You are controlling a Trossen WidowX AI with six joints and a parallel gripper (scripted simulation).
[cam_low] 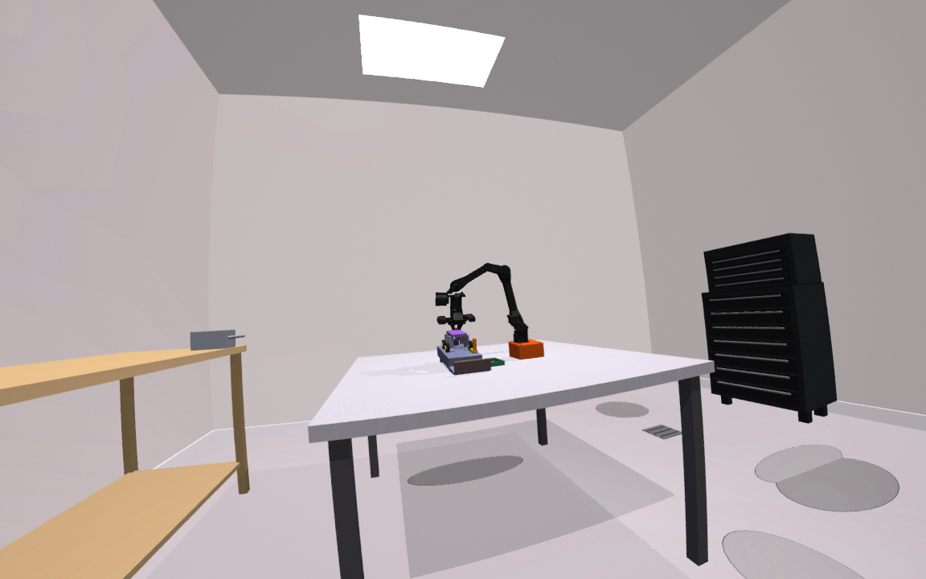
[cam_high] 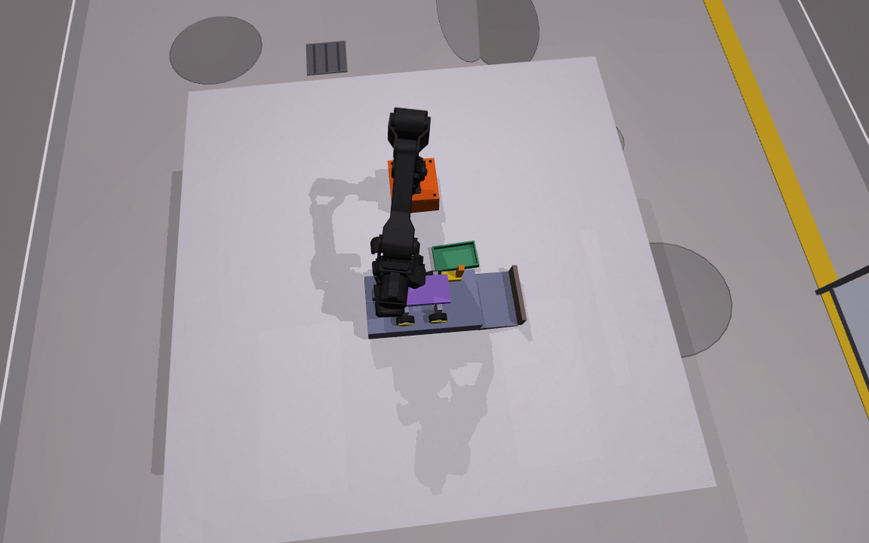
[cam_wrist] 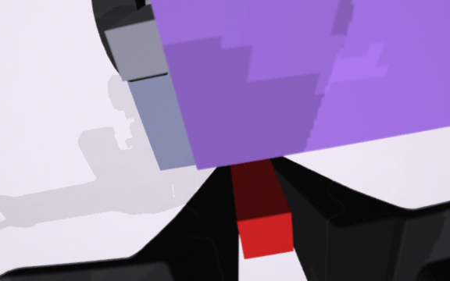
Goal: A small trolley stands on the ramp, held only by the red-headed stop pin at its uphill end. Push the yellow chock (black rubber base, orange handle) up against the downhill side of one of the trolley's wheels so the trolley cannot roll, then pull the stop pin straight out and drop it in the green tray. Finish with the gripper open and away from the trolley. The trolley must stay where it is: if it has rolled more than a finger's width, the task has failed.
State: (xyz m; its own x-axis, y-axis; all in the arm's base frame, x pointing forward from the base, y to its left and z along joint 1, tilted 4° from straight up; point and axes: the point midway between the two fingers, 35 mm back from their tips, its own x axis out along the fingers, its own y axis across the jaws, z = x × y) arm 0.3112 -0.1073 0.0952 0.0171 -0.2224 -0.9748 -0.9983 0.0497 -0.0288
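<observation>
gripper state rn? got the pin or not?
Gripper: closed on the red-headed stop pin, at the uphill end of the purple trolley.
</observation>
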